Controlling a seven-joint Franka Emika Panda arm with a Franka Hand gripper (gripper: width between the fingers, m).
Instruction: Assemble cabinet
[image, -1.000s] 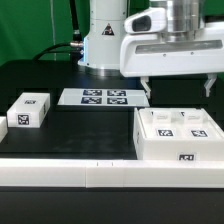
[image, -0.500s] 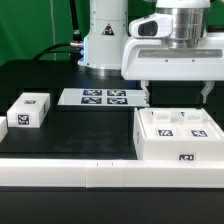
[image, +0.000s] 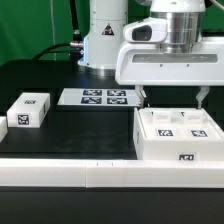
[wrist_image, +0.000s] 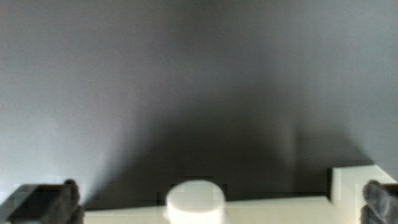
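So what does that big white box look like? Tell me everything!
The cabinet is a big white box, plastic-looking, lying flat on the black table at the exterior view's right. Raised white blocks with black-and-white square tags sit on top; one more tag is on its front. The open hand hangs over its back edge; touching cannot be told.

The cabinet (image: 180, 138) is a large white plastic box lying flat and level on the black table, close against the white rail on the exterior camera's side and toward the exterior view's right. Its upward face is broken into small white drawer-like blocks, several carrying black-and-white square marker tags – one more tag sits on the side wall facing the camera – and its sides run square to the table edges
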